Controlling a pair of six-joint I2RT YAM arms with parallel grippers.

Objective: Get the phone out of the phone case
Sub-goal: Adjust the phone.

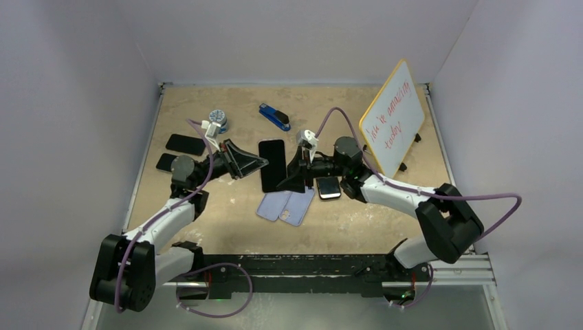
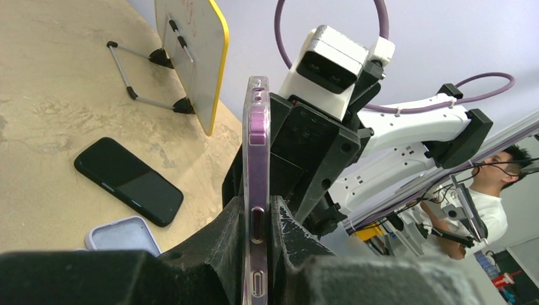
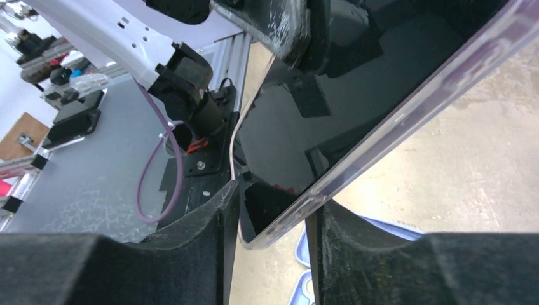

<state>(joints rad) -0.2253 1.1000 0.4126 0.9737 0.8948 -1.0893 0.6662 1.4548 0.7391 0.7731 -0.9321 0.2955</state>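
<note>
The phone (image 1: 272, 165), black-screened and in a clear purple-tinted phone case (image 2: 256, 159), is held above the table between both arms. My left gripper (image 2: 257, 210) is shut on the case's flat faces, seen edge-on in the left wrist view, and shows in the top view too (image 1: 253, 163). My right gripper (image 3: 273, 216) stands open with one finger on each side of the case's lower corner (image 3: 279, 229). The right finger (image 3: 330, 241) touches the case edge and the left finger sits close beside the corner. From above, the right gripper (image 1: 294, 173) is at the phone's right side.
Two lavender cases (image 1: 285, 206) lie under the held phone, with another phone (image 1: 328, 187) to their right. Two black phones (image 1: 185, 144) lie at the left. A blue stapler (image 1: 274, 117), a small round tub and a yellow-rimmed whiteboard (image 1: 393, 127) stand further back.
</note>
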